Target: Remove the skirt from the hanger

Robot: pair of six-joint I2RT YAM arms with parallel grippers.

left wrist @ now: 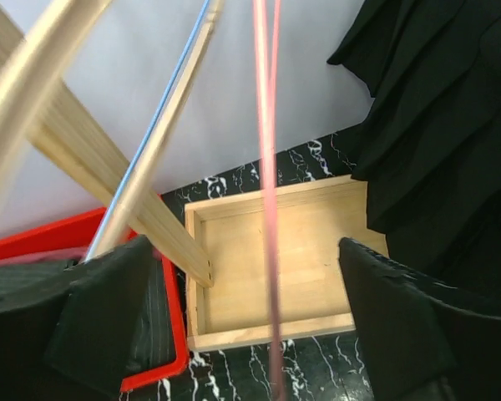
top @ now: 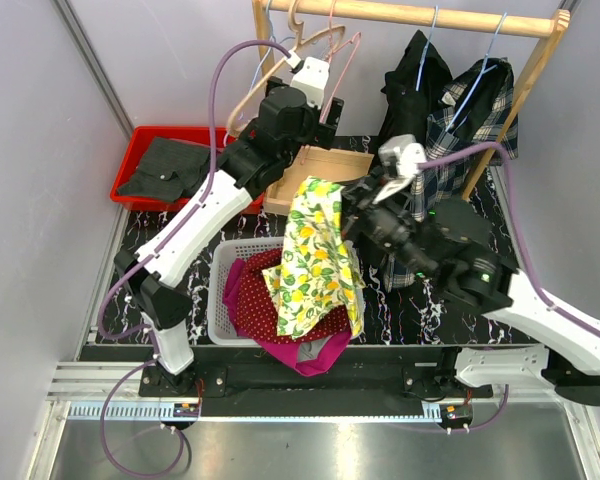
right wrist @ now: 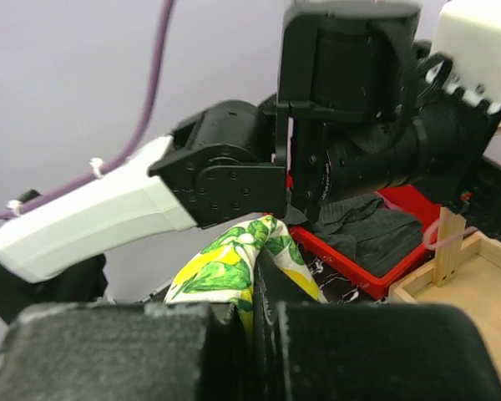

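The skirt (top: 315,255) is white with yellow lemons and green leaves. It hangs from my right gripper (top: 352,200) over the white basket (top: 223,290), free of any hanger. In the right wrist view the jaws (right wrist: 255,334) are shut on a fold of the skirt (right wrist: 225,267). My left gripper (top: 328,100) is up at the rack. In the left wrist view it (left wrist: 263,334) is open, and the bare pink hanger (left wrist: 265,167) runs down between its fingers (left wrist: 100,309). The pink hanger (top: 342,60) hangs on the rail.
A wooden rail (top: 410,15) carries bare wooden hangers (top: 280,50), a black garment (top: 415,75) and a plaid garment (top: 475,110). A wooden tray (top: 325,165) lies under the rack. A red bin (top: 140,140) holds dark grey cloth. The basket holds magenta and red clothes.
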